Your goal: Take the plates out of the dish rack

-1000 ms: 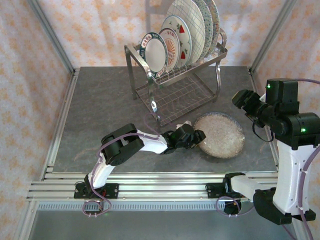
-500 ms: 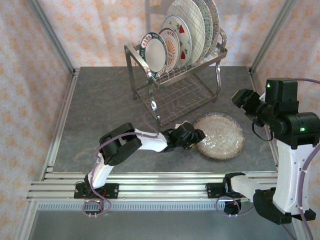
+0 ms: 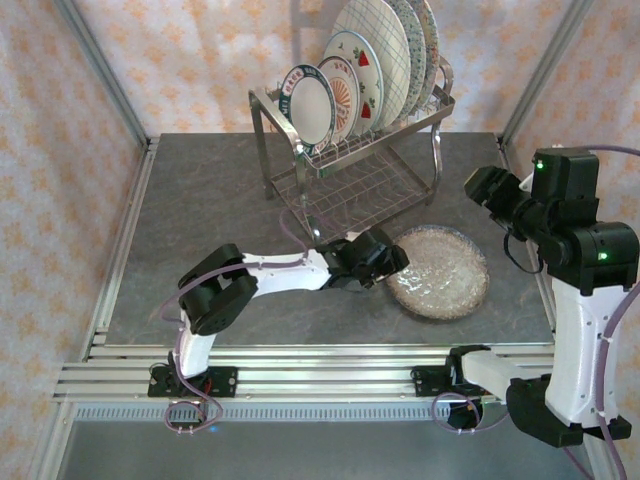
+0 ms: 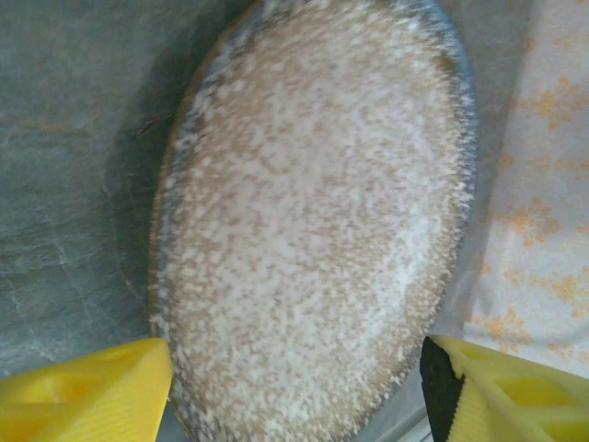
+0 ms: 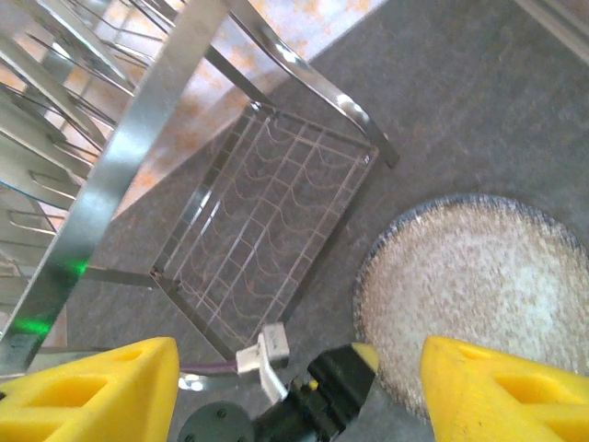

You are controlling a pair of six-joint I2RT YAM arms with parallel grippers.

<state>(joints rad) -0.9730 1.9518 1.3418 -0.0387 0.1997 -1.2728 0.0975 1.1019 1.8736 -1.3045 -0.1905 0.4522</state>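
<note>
- One down: a speckled plate lies flat on the grey table, right of centre in the overhead frame and just in front of the dish rack.
- My left gripper sits low at that plate's left rim. On its wrist view the yellow fingers stand wide apart at the bottom corners, pinching nothing, with the plate's near edge between them.
- My right gripper hovers at the right edge of the overhead frame, its jaws spread and empty, well apart from the rack.
- Most of the job remains, by my reading: several plates stand upright in the rack's top tier at upper centre, from a small white one in front to a large plaid-lined one behind.
- The rack's lower tier holds no plates.
</note>
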